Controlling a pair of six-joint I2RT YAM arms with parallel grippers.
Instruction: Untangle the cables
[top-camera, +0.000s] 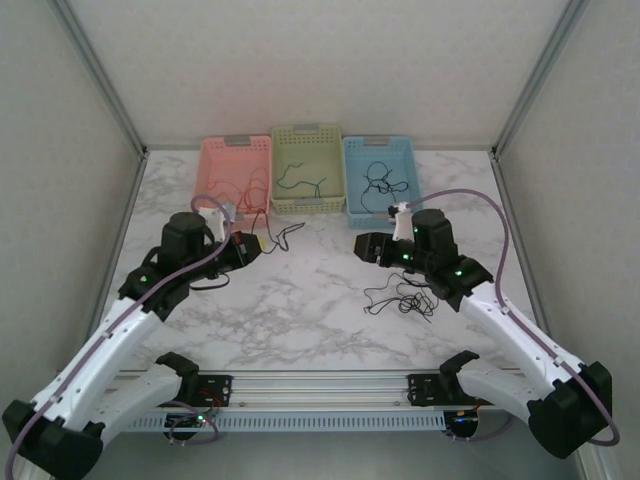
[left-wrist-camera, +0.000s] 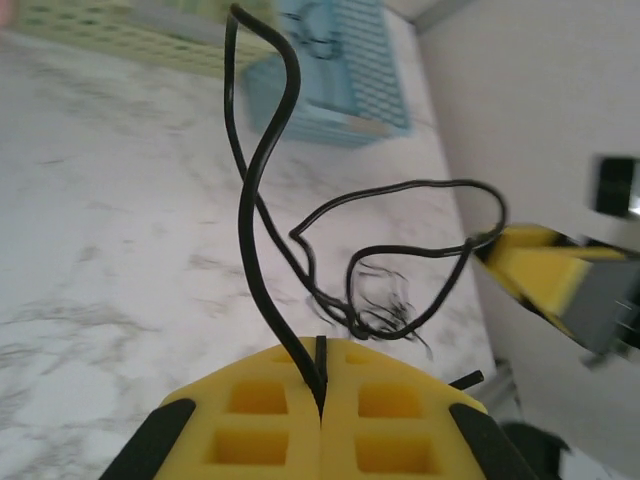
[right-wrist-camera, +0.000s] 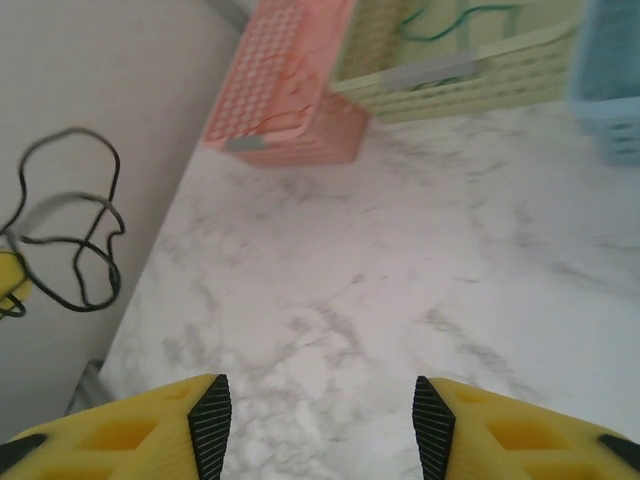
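My left gripper (top-camera: 251, 245) (left-wrist-camera: 321, 350) is shut on a black cable (left-wrist-camera: 250, 205), which loops up and away from the yellow pads. In the top view that cable (top-camera: 287, 236) hangs just right of the gripper, above the table. A tangle of black cables (top-camera: 401, 296) (left-wrist-camera: 385, 312) lies on the marble under my right arm. My right gripper (top-camera: 363, 245) (right-wrist-camera: 322, 425) stands open over bare marble with nothing between its fingers. The right wrist view shows the held cable (right-wrist-camera: 72, 232) at far left. A red cable (top-camera: 250, 190), a green cable (top-camera: 300, 181) and a black cable (top-camera: 381, 180) lie in the baskets.
Three baskets stand in a row at the back: pink (top-camera: 212, 160) (right-wrist-camera: 290, 90), green (top-camera: 306, 133) (right-wrist-camera: 470, 70) and blue (top-camera: 352, 200) (right-wrist-camera: 612, 85). Side walls close in the marble table (top-camera: 300, 320). My two grippers face each other across the middle.
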